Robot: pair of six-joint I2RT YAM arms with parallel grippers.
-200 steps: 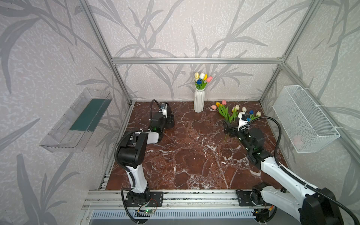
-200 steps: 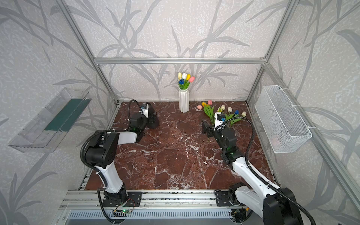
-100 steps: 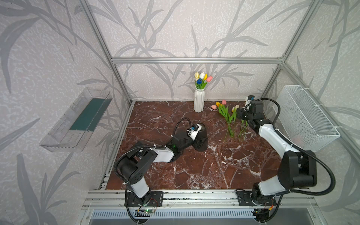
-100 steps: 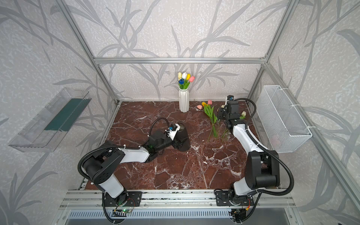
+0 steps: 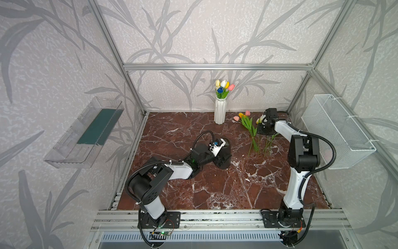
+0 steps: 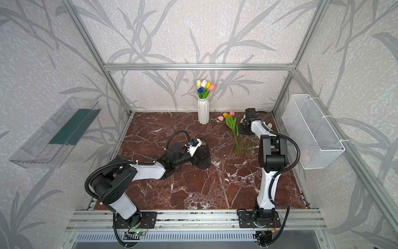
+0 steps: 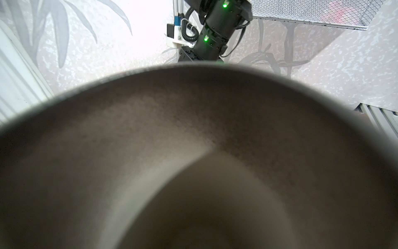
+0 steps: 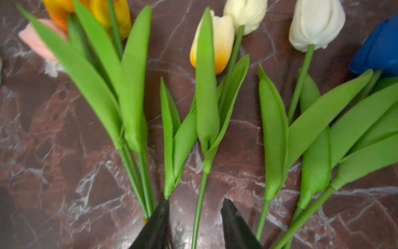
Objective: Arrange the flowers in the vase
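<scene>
Your right gripper (image 8: pixel 195 201) stands narrowly open astride the stem of a cream-yellow tulip (image 8: pixel 225 43), among loose flowers (image 5: pixel 249 127) near the back-right corner. Your left gripper (image 5: pixel 220 157) clasps a dark cylinder (image 5: pixel 225 148) at the middle of the marble table (image 5: pixel 215 189), whose front lies open. The white vase (image 5: pixel 220 112) stands at the back edge.

Bright, even, softly shadowed in both top views. Out of focus on the black cylinder (image 7: pixel 193 161), blown out behind; slightly smeared across tulip leaves (image 8: pixel 206 86).
</scene>
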